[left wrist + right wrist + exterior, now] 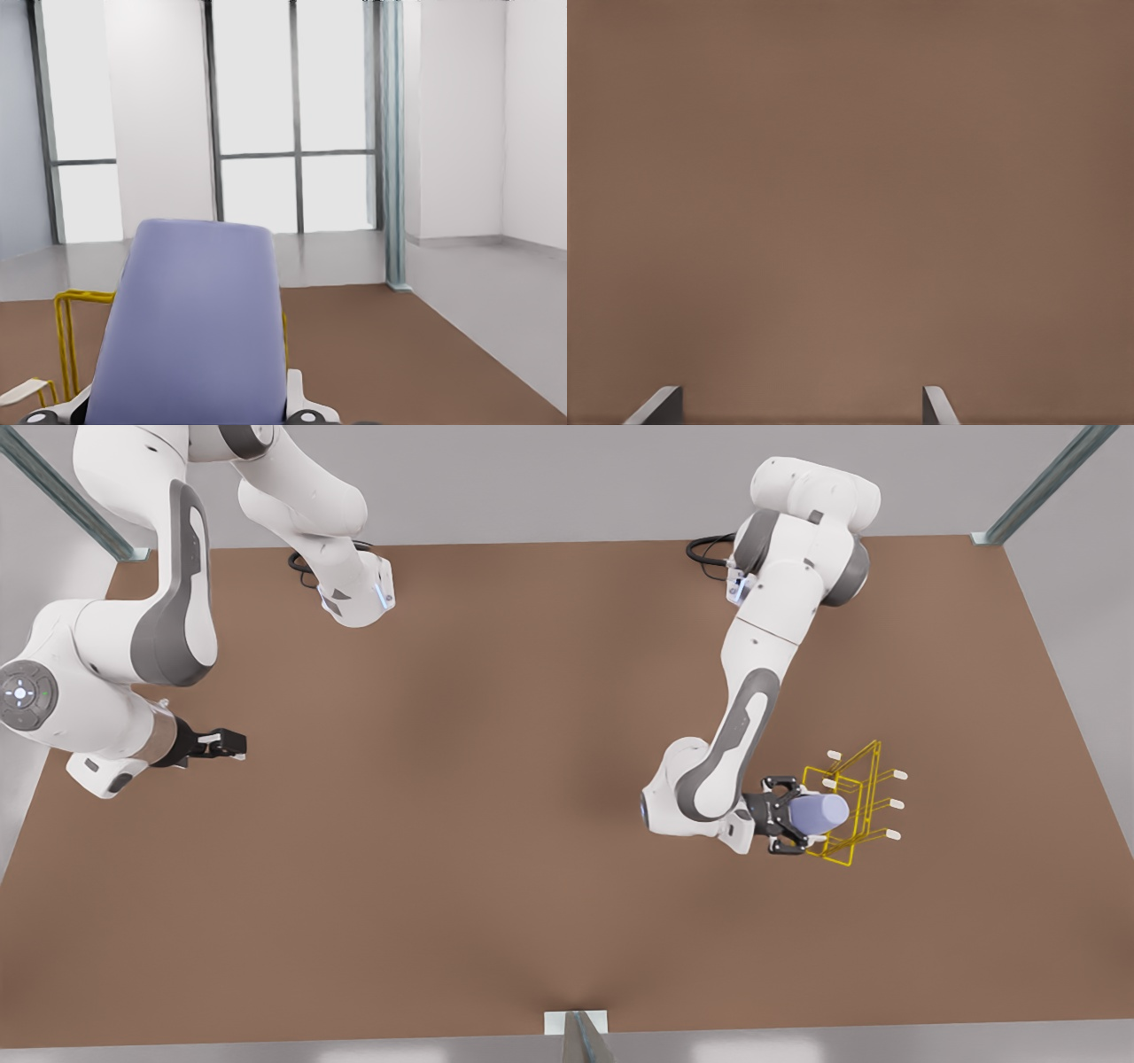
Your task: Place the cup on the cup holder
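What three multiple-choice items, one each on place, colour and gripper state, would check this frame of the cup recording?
1. Where is the cup?
A. Held at the cup holder, at the front view's right
B. Standing on the table's middle
C. By the arm at the front view's left

2. What colour is the cup holder's wire?
A. Red
B. Yellow
C. Green

3. How do the grippers stand?
A. Both open
B. Left gripper shut on the cup, right gripper open over bare table
C. Right gripper shut on the cup, left open

Answers:
1 A: the front view has the cup lying sideways in a gripper against the wire frame.
2 B: the frame is bright yellow with white-tipped pegs.
3 B: the left wrist view has the cup between its fingers; the right wrist view's fingers stand apart.
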{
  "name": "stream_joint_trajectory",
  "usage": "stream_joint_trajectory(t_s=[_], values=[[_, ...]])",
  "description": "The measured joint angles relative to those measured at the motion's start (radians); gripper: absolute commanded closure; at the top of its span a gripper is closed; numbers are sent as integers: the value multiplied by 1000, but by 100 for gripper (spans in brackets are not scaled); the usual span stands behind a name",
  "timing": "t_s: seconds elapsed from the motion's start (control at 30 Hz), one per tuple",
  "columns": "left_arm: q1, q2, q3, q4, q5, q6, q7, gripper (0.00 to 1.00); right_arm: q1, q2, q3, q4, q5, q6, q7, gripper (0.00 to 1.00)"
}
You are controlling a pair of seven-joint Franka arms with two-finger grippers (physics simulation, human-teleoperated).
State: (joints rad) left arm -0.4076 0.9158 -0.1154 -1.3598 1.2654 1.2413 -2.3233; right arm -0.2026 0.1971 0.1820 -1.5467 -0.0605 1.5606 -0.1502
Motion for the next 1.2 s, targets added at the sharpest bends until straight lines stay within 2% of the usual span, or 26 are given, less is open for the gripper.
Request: stream_joint_trajectory(t_s=[0.33, 1.0, 1.03, 1.07, 1.1, 1.2], values=[[32, -42, 0, -83, 45, 7, -14, 26, 0, 0, 0, -1, 0, 0, -1, 0], [67, -50, -1, -153, 115, 42, -71, 25, 0, 11, 14, 0, 0, 0, -1, 0], [68, -50, -1, -153, 115, 42, -73, 22, 0, 11, 14, 0, 0, 0, -1, 0], [68, -50, -1, -153, 115, 42, -76, 6, 0, 11, 14, 0, 0, 0, -1, 0], [68, -50, -1, -153, 116, 42, -78, 0, 0, 11, 14, 0, 0, 0, -1, 0], [69, -48, -1, -153, 117, 42, -85, 0, 0, 11, 14, 0, 0, 0, -1, 0]])
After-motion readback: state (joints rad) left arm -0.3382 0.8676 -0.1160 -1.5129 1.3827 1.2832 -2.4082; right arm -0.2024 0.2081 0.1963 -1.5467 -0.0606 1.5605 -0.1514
